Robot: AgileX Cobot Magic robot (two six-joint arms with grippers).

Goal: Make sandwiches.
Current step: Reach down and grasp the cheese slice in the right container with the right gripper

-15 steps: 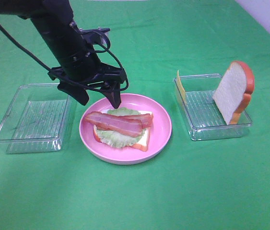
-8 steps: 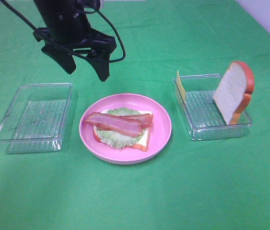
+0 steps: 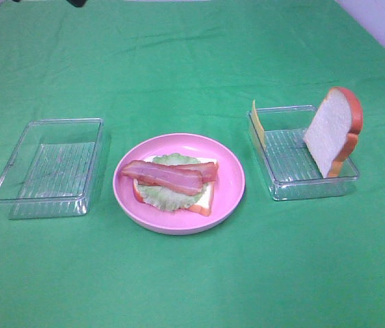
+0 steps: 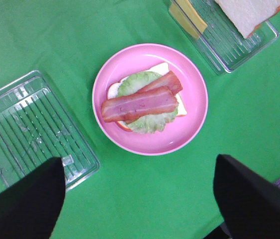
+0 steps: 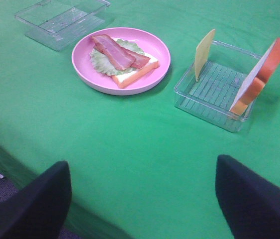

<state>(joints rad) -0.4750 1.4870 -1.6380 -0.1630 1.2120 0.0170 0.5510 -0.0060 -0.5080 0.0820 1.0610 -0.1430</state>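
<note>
On plate [image 3: 232, 179]: bread [image 3: 206, 202], lettuce [image 3: 156, 197], bacon [image 3: 168, 175], stacked. In tray [image 3: 310, 189]: cheese [image 3: 258, 124] and slice [image 3: 329, 133], on edge, apart. Left gripper [image 4: 139, 164] and right gripper [image 5: 142, 164]: fingers wide apart, nothing held.

Bread slice [image 4: 249, 12] cropped by edge; cheese [image 4: 189, 17] too.

A: What is on the desk [image 3: 178, 294]?
B: A green cloth [image 3: 192, 61] covers it all. It has soft wrinkles.
A: And in the middle?
B: A round pink plate [image 3: 228, 171], lying flat on the cloth.
A: What is beside it?
B: Two see-through plastic trays with lines on their floors. The left tray [image 3: 48, 167] is near the plate but does not touch it. The right tray [image 3: 284, 164] sits on the other side, also apart.
A: Are they the same shape?
B: Yes, both have four sides and round corners.
</note>
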